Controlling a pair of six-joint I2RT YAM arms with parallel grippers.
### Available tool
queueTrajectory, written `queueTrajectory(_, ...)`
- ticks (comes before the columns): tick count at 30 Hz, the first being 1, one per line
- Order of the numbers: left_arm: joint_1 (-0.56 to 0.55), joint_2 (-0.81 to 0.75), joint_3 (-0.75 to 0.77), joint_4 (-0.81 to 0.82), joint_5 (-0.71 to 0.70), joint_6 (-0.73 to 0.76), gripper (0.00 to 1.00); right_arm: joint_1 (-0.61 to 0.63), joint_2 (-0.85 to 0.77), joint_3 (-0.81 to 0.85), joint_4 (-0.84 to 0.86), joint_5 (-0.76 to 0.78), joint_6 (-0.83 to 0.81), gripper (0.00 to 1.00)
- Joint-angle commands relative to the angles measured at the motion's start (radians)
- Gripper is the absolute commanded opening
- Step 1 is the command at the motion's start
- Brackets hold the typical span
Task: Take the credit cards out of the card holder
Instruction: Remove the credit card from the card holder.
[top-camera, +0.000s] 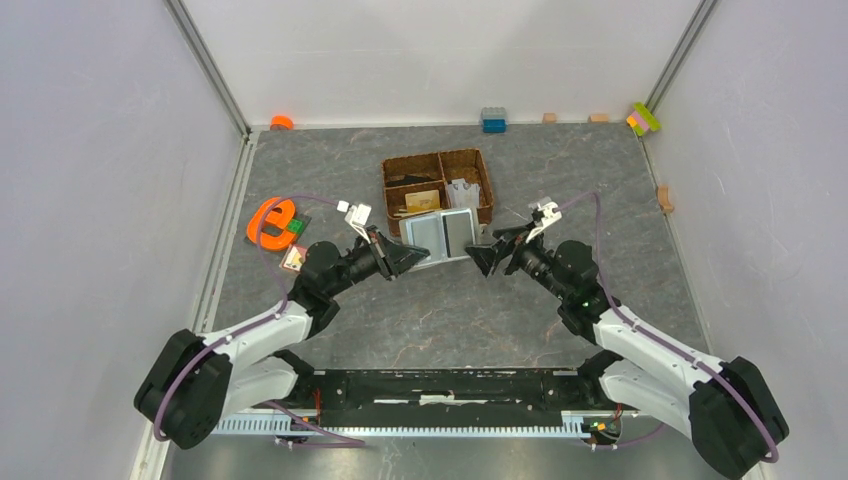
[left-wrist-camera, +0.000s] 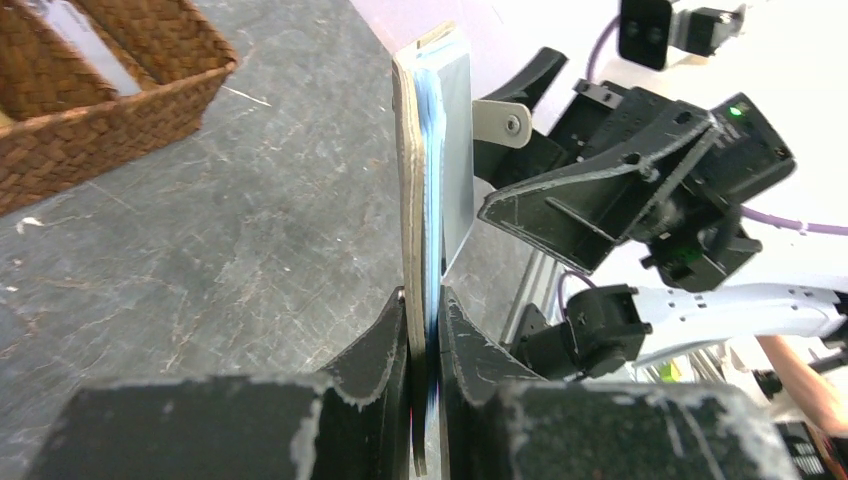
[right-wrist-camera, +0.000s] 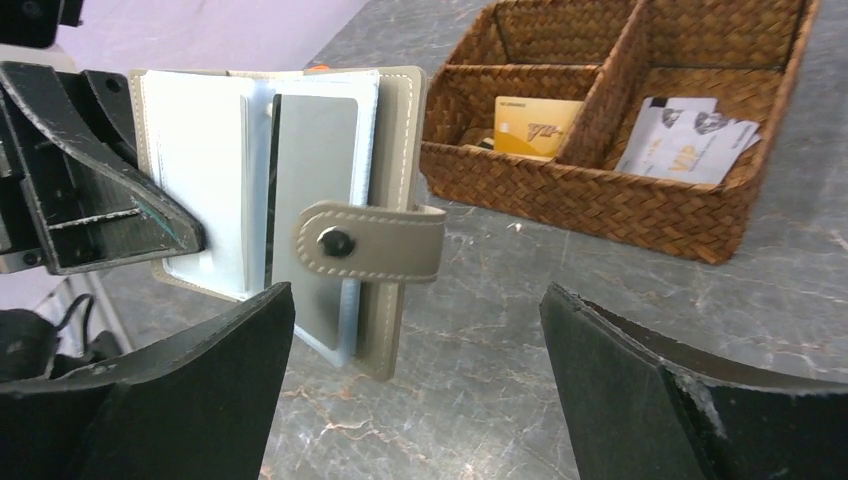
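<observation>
The card holder (top-camera: 440, 234) hangs open above the table, just in front of the basket. My left gripper (top-camera: 408, 257) is shut on its lower left edge. In the left wrist view the holder (left-wrist-camera: 418, 180) stands edge-on, pinched between the fingers (left-wrist-camera: 380, 345). In the right wrist view its inside faces me (right-wrist-camera: 215, 170), with a grey card (right-wrist-camera: 312, 170) in a clear sleeve and the snap tab (right-wrist-camera: 372, 241) folded across. My right gripper (right-wrist-camera: 415, 330) is open and empty just right of the holder, not touching it. An orange-tan credit card (right-wrist-camera: 526, 125) and white cards (right-wrist-camera: 686, 140) lie in the basket.
The brown woven divided basket (top-camera: 488, 186) sits right behind the holder. An orange object (top-camera: 270, 221) with small blocks lies at the left. A blue block (top-camera: 493, 120) and other small blocks line the back wall and right edge.
</observation>
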Motion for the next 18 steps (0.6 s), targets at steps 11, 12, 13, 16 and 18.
queueTrajectory(11,-0.006,0.047,0.036,0.151,0.099,-0.028,0.02,-0.044,0.052,-0.085,0.347,-0.309,0.177,0.59)
queueTrajectory(12,-0.006,0.053,0.038,0.152,0.100,-0.029,0.02,-0.044,0.062,-0.084,0.358,-0.321,0.185,0.57)
queueTrajectory(13,-0.007,0.057,0.042,0.155,0.104,-0.032,0.02,-0.044,0.070,-0.079,0.362,-0.332,0.193,0.55)
queueTrajectory(16,-0.008,0.074,0.047,0.175,0.122,-0.048,0.02,-0.045,0.085,-0.078,0.384,-0.357,0.210,0.43)
queueTrajectory(18,-0.008,0.077,0.049,0.168,0.118,-0.048,0.04,-0.045,0.089,-0.084,0.388,-0.352,0.212,0.32)
